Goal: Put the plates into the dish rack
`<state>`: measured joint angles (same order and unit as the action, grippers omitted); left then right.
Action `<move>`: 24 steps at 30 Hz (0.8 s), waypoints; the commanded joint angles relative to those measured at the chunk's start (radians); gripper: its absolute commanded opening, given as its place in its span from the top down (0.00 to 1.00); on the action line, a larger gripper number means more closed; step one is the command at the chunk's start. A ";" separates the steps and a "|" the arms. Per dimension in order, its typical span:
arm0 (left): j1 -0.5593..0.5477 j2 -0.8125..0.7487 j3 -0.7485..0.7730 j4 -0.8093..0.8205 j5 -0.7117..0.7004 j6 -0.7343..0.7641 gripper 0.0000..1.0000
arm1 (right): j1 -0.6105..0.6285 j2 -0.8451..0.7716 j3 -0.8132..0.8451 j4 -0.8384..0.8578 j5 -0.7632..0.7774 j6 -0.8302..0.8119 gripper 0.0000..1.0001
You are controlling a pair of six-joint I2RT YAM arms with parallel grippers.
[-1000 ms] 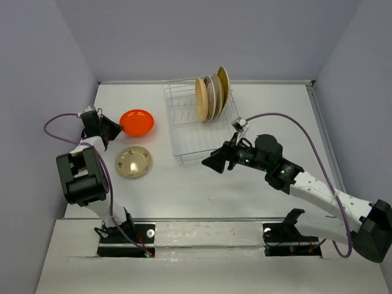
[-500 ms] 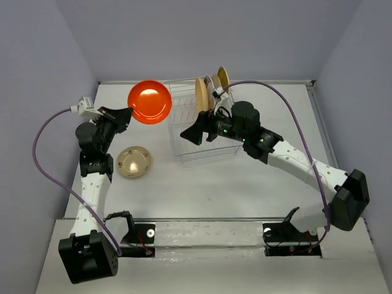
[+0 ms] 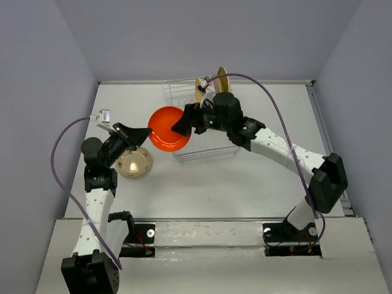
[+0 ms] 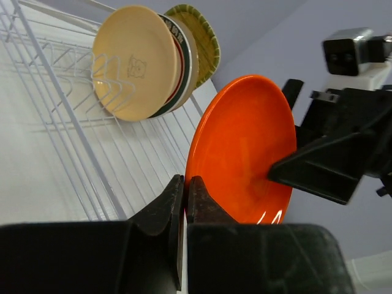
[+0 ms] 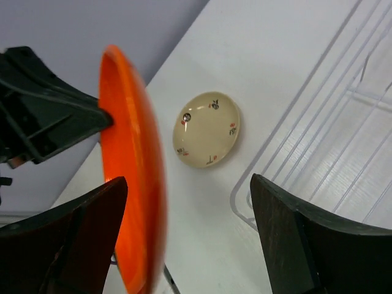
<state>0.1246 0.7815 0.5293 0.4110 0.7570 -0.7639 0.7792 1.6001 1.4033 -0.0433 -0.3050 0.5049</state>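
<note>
My left gripper [image 3: 147, 131] is shut on the rim of the small orange plate [image 3: 168, 127] and holds it tilted in the air at the front left corner of the white wire dish rack [image 3: 176, 98]. In the left wrist view the jaws pinch the plate [image 4: 245, 147] at its lower left rim. My right gripper [image 3: 182, 124] is open, its fingers on either side of the plate's far edge; the plate [image 5: 131, 184] stands close to the left finger [image 5: 67, 245]. At least four plates stand in the rack: tan-yellow [image 4: 138, 61], teal-rimmed [image 4: 184, 58], beige-brown, ribbed green [image 4: 202, 37]. A small beige plate [image 3: 135, 162] lies face up on the table.
The beige plate [image 5: 208, 130] lies just left of the rack's front corner wire [image 5: 269, 159]. The rack's prongs [image 4: 110, 79] in front of the standing plates are free. Walls enclose the table on the left, back and right.
My left gripper lifted the orange plate off the table and carried it right to the rack's front corner. My right arm swung left and up until its open fingers straddle the plate.
</note>
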 commanded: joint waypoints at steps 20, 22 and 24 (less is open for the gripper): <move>-0.109 -0.209 0.072 -0.410 -0.324 0.428 0.01 | 0.000 0.285 0.489 -0.362 0.921 -0.112 0.93; -0.111 -0.217 0.071 -0.410 -0.320 0.426 0.01 | 0.000 0.354 0.566 -0.365 0.964 -0.126 0.93; -0.114 -0.218 0.070 -0.410 -0.320 0.426 0.01 | 0.000 0.408 0.621 -0.378 1.044 -0.153 0.93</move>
<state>0.0189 0.5709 0.5598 0.0238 0.4828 -0.3912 0.7792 1.9312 1.8988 -0.3824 0.4889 0.4110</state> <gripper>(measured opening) 0.990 0.167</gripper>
